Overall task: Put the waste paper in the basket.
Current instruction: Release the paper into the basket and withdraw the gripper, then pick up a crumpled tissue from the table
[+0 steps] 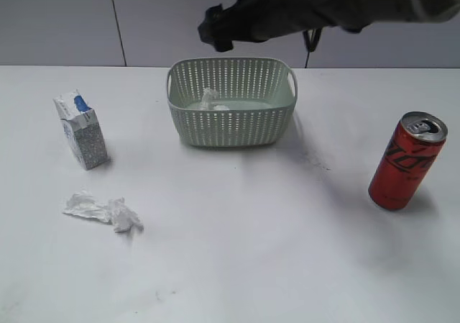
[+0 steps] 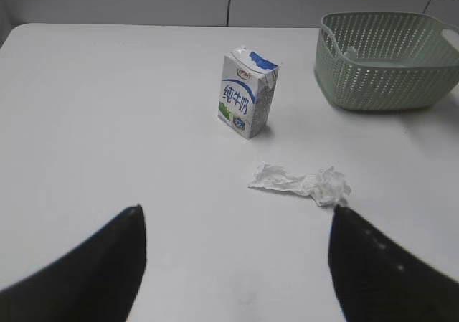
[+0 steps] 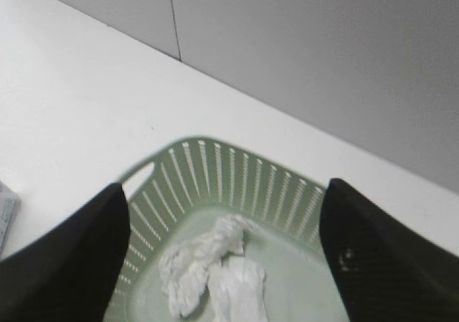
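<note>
Waste paper (image 1: 103, 211) lying well left of basket (image 1: 231, 126); right gripper (image 3: 222, 264) released above basket; thin wad may slip a shallow pinch

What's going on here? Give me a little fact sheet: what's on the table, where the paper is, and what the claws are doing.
basket: pale green, back middle of table
paper in basket: white wads on its floor
paper on table: front left, untouched
carton: upright, left
can: red, upright, right
right claw: open, empty, above basket
left claw: open, empty, facing loose paper

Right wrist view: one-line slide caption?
Open right hand above the basket, crumpled waste paper lying inside.
</note>
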Robot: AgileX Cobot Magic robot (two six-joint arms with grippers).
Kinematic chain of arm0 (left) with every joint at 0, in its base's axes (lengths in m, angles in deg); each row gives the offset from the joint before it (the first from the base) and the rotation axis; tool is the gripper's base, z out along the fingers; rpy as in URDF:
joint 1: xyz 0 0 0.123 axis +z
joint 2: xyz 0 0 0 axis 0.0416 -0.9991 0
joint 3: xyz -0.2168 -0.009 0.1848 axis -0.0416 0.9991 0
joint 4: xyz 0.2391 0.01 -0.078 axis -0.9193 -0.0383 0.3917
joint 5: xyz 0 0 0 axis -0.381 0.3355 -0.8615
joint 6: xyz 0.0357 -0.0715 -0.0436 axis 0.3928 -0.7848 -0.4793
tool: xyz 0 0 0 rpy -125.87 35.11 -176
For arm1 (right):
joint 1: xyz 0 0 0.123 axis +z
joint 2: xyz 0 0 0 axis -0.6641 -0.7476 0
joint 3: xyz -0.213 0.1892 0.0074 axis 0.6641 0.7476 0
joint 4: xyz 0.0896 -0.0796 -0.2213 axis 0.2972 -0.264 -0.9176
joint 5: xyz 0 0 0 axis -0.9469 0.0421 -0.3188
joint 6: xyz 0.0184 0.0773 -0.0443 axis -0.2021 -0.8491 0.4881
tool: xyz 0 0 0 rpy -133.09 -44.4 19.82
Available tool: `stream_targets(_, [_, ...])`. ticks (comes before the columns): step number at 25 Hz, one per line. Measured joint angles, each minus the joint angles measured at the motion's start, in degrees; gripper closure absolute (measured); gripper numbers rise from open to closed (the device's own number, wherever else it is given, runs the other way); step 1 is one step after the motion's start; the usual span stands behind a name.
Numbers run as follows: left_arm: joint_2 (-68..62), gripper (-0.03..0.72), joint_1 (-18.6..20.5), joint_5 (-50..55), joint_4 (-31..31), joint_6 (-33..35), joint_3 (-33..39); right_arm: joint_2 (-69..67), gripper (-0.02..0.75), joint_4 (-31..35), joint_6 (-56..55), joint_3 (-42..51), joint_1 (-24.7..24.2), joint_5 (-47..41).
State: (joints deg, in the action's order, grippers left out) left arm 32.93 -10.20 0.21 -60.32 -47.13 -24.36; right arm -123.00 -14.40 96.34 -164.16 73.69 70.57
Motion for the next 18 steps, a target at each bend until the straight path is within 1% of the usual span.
stream_targets(1, [0.0,0.100,0.0,0.0,0.0,0.0,0.0,0.3,0.112,-0.9,-3.2,-1.4,-2.1,-5.2])
stream_targets(2, [0.0,0.100,0.0,0.0,0.0,0.0,0.0,0.2,0.113,-3.1,-6.9,-3.2,-4.3,-9.6])
stream_targets(3, [0.0,0.100,0.0,0.0,0.0,0.0,0.0,0.2,0.115,-6.9,-12.0,-5.1,-6.5,-15.0])
stream_targets(6, [0.0,0.100,0.0,0.0,0.0,0.0,0.0,0.2,0.130,-21.9,-24.7,-11.2,-11.6,-31.1])
stream_targets(7, [0.0,0.100,0.0,0.0,0.0,0.0,0.0,0.2,0.136,-27.3,-27.4,-13.3,-12.9,-36.6])
stream_targets(9, [0.0,0.100,0.0,0.0,0.0,0.0,0.0,0.2,0.143,-35.5,-30.0,-16.6,-15.5,-45.8])
stream_targets(11, [0.0,0.100,0.0,0.0,0.0,0.0,0.0,0.2,0.144,-41.9,-31.0,-19.3,-17.7,-54.1])
stream_targets(14, [0.0,0.100,0.0,0.0,0.0,0.0,0.0,0.3,0.144,-45.5,-31.8,-21.0,-21.6,-61.8])
stream_targets(16, [0.0,0.100,0.0,0.0,0.0,0.0,0.0,0.5,0.145,-45.2,-32.1,-20.8,-24.8,-64.2])
stream_targets(18, [0.0,0.100,0.0,0.0,0.0,0.0,0.0,1.7,0.145,-43.1,-32.3,-19.0,-27.6,-64.6])
